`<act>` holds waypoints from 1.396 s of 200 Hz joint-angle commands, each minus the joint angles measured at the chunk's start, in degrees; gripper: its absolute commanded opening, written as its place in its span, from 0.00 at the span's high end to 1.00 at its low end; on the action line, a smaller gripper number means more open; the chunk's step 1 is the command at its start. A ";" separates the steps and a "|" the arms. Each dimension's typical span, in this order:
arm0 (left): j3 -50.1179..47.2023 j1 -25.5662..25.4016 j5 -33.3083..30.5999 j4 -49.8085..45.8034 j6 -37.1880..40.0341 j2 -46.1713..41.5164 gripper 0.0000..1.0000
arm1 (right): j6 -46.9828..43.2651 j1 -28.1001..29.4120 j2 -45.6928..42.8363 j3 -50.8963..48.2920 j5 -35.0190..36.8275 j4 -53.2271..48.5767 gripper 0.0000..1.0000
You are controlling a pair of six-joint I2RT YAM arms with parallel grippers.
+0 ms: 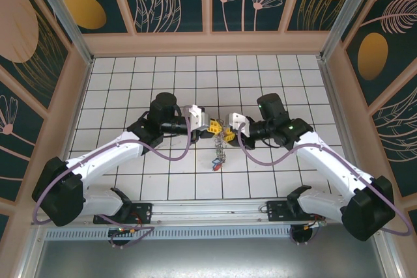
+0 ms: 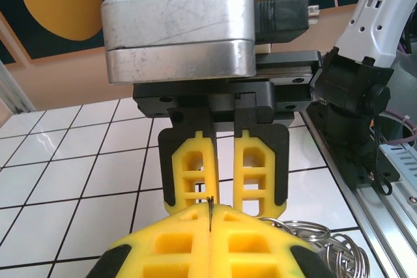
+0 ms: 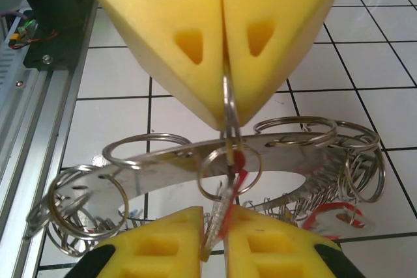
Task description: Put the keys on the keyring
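The keyring point(image 3: 169, 159), a flat metal band punched with holes and hung with many small split loops point(image 3: 296, 128), sits between the two grippers over the middle of the tabletop point(image 3: 365, 63). In the top view it lies just toward 6 o'clock of where they meet.

In the right wrist view the left gripper point(image 3: 223, 99) stands at 12 o'clock. Its yellow fingers point(image 3: 176, 43) are pressed together on one thin loop point(image 3: 228, 105) turned edge-on. That grip probably serves to hold the loop steady and upright so that something can be threaded into it.

Facing it from 6 o'clock, the right gripper point(image 3: 218, 229) has its own fingers point(image 3: 169, 249) closed narrowly on a red-tagged key point(image 3: 221, 209). The key points up at the pinched loop (the two look to touch, or nearly so, but whether the key has entered the loop's coil cannot be told). The work in hand appears to be feeding this key onto that loop.

Neighbouring loops crowd the band at 3 and 9 o'clock and stand to either side of the target, so they may snag the key. Another red tag point(image 3: 339, 216) lies at 4 o'clock below the band. A metal rail point(image 3: 39, 115) runs along 9 o'clock, well apart. Whether the band's lower edge rests on the tabletop is unclear.
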 commanded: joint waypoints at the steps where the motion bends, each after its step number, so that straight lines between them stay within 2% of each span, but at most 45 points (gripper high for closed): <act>1: 1.63 0.00 0.90 2.76 -0.18 -2.25 1.00 | -0.58 0.15 -1.88 -0.15 2.38 -0.03 0.87; 32: 1.06 0.09 0.66 2.59 -0.07 -2.54 1.00 | -0.62 -0.12 -3.73 -0.33 3.87 -0.20 1.00; 86: 1.03 0.07 -1.28 -0.22 1.69 -2.29 1.00 | -0.28 -0.59 -6.18 1.25 7.31 0.25 1.00; 137: 1.20 0.03 -4.22 -0.55 1.34 -1.80 1.00 | -1.64 -0.56 -6.46 4.81 7.21 -3.47 1.00; 164: 1.55 0.01 -3.42 -0.49 0.78 -0.86 1.00 | 0.45 -0.56 -6.10 7.09 7.33 -2.98 1.00; 209: -0.19 0.00 -2.97 5.80 -3.57 -0.03 1.00 | 3.11 1.19 -1.08 14.84 10.24 -8.42 1.00; 245: -0.85 0.11 -3.76 7.25 -5.22 0.03 0.83 | 1.46 3.87 1.27 19.73 18.70 -13.42 1.00; 255: -1.18 0.13 -4.03 7.39 -5.43 -0.34 0.77 | 0.46 5.22 1.64 20.44 22.42 -14.45 1.00; 279: -2.61 0.43 -4.41 8.26 -6.19 -1.90 0.70 | -3.20 8.94 1.79 21.03 34.11 -14.37 1.00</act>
